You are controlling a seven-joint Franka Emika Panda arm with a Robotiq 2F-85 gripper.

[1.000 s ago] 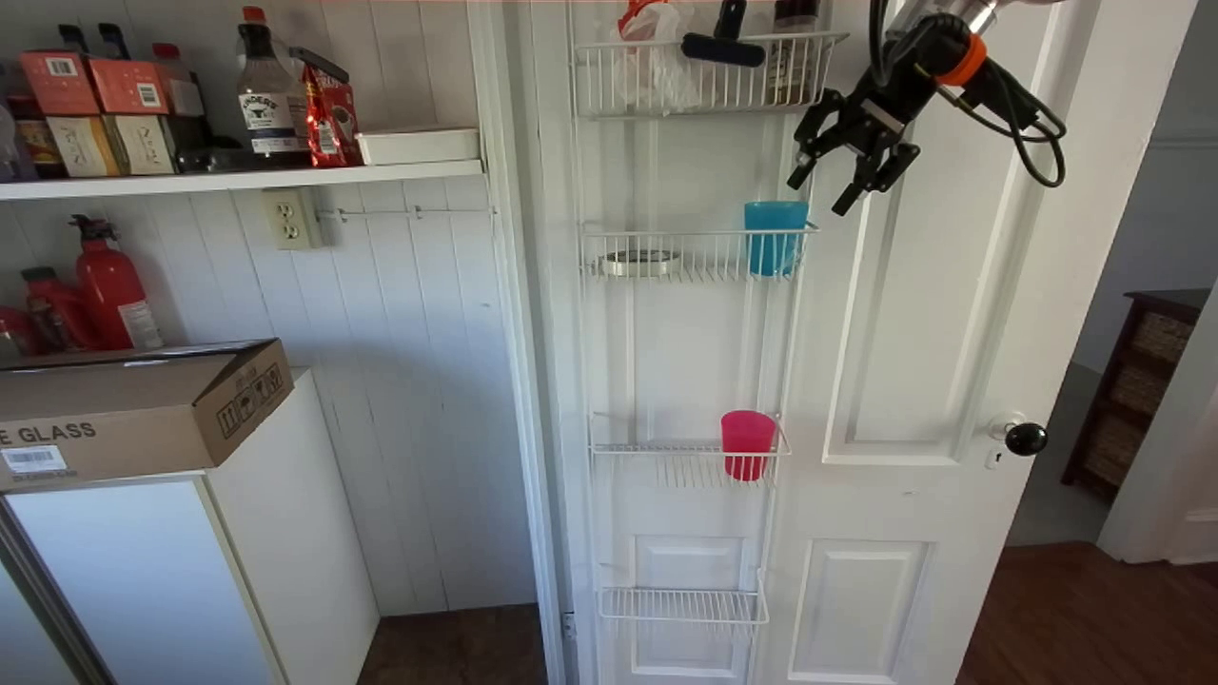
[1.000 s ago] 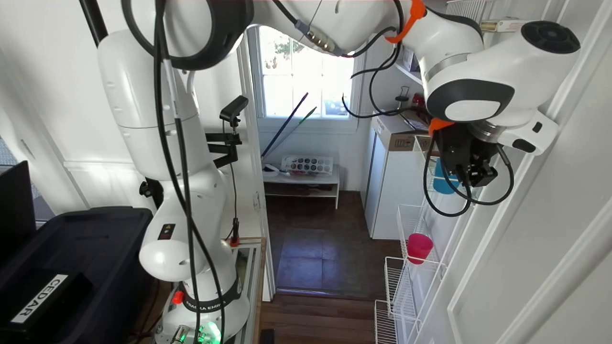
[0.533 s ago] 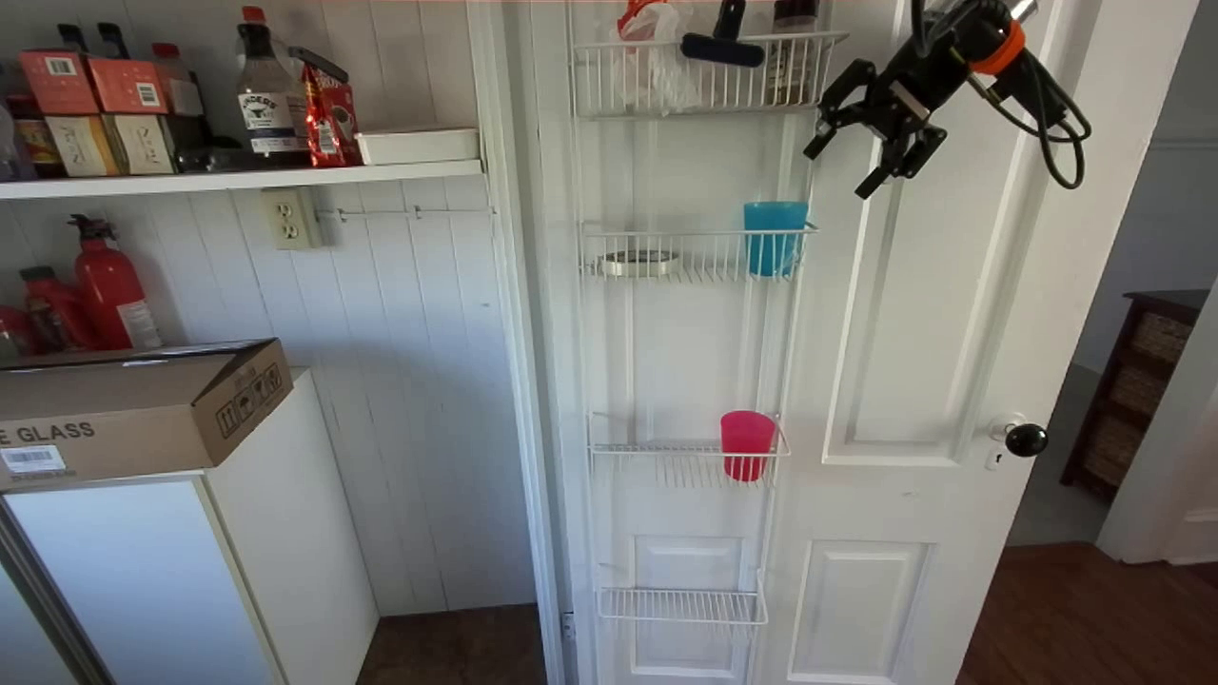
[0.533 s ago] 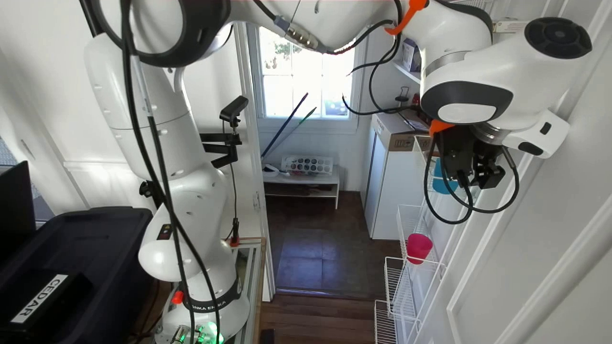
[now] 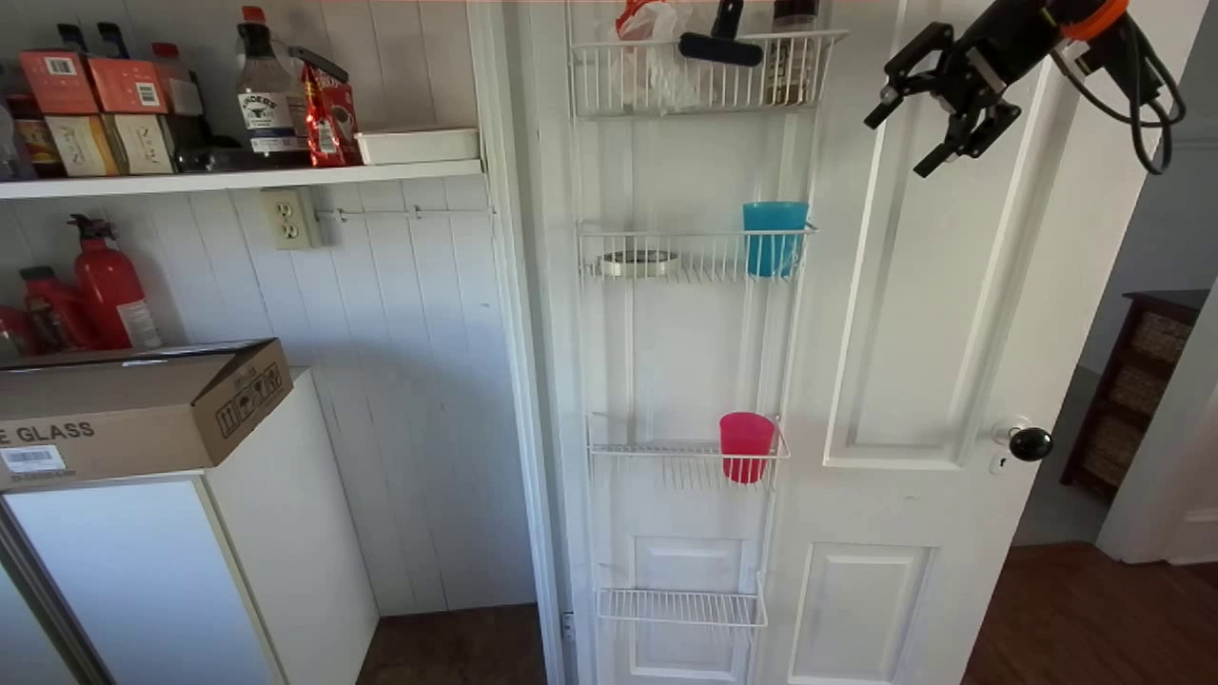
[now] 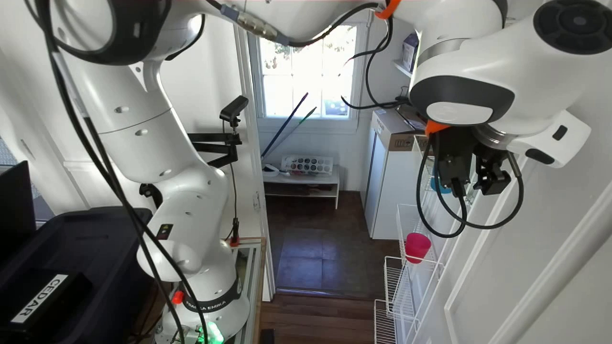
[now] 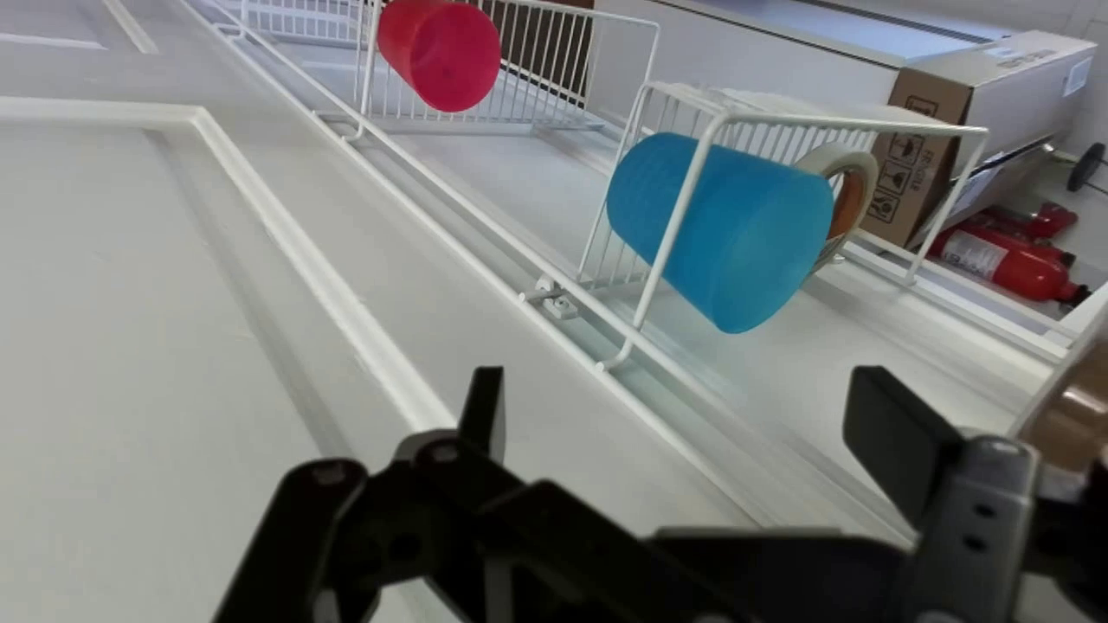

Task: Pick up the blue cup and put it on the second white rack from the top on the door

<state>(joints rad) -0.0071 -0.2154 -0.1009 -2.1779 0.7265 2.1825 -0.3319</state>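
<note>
The light blue cup (image 5: 775, 215) stands upright on the second white rack (image 5: 704, 255) from the top, at its right end, behind the low front rail. My gripper (image 5: 899, 145) is open and empty, up and to the right of the cup, in front of the door (image 5: 913, 333). In the wrist view the fingers of my gripper (image 7: 679, 407) are wide apart with nothing between them. The blue cup (image 7: 753, 238) shows beyond the fingertips, apart from them. In an exterior view the cup (image 6: 440, 185) is mostly hidden behind my gripper (image 6: 492, 184) and its cables.
A tape roll (image 5: 639, 264) lies on the same rack's left side. A pink-red cup (image 5: 747, 445) stands on the rack below. The top basket (image 5: 699, 81) holds a plastic bag and a jar. The door has a dark knob (image 5: 1031, 443). A cardboard box (image 5: 114, 409) sits at the left.
My open gripper has moved away from the blue cup, to the right and slightly up. The cup has stayed on the rack. The door has shifted very slightly.
</note>
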